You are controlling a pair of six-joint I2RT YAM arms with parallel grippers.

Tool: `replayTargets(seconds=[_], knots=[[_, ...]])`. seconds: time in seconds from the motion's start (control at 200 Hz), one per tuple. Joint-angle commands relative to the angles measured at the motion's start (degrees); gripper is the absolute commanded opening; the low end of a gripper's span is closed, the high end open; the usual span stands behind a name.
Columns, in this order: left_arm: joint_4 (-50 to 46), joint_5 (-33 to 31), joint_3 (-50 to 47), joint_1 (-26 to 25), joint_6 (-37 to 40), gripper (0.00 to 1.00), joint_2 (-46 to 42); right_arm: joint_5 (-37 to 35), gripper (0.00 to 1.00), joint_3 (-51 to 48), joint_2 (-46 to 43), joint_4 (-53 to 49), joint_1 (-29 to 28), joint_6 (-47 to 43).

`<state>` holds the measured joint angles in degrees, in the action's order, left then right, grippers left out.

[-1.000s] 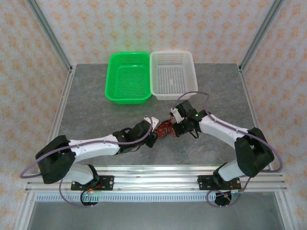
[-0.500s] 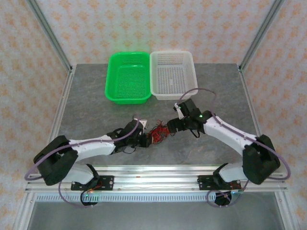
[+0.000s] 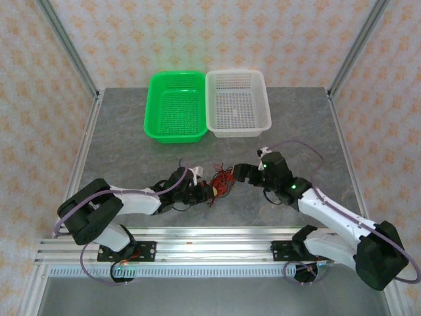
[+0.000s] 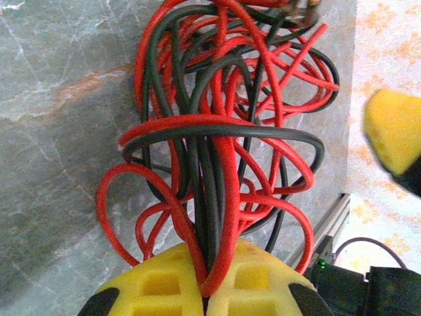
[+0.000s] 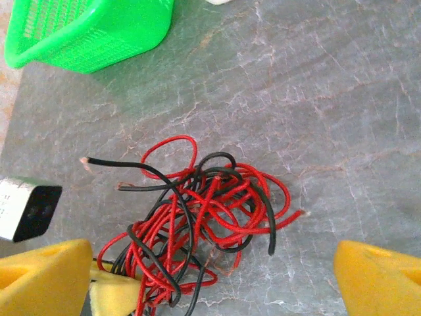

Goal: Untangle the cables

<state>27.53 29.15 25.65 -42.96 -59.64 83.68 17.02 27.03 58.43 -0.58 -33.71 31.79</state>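
Clamping the cables [image 4: 217,128], the left tool [image 4: 204,293] anchors them; they lie just ahead of the right tool [image 5: 210,276], jaws wide apart.

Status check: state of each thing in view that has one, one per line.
cables: red and black, tangled in one clump on the table, pinched at one side
left claw: shut on the cables
right claw: open, holding nothing
green basket: upright, empty
white basket: upright, empty

Bare table [image 3: 299,128] around cables [image 3: 223,179], left claw [image 3: 209,191]; green basket [image 3: 175,135], white basket [image 3: 238,130] behind.
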Motion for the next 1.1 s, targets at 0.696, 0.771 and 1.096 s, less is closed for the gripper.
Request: replayTargets(seconds=[0.696,0.771,1.096], knots=[[-0.90,-3.48,-1.56,1.16,-2.06,0.00,-3.61,12.19,0.67,-4.28,27.70,36.99,0.23,6.87],[-0.38,-3.07,-1.83,1.20,-2.15,0.00,-3.59,12.35,0.66,-3.32,29.24,37.07,0.23,5.87],[1.33,-1.60,-3.44,1.52,-2.57,0.00,-3.96,14.60,0.50,0.53,36.99,39.89,0.23,5.17]])
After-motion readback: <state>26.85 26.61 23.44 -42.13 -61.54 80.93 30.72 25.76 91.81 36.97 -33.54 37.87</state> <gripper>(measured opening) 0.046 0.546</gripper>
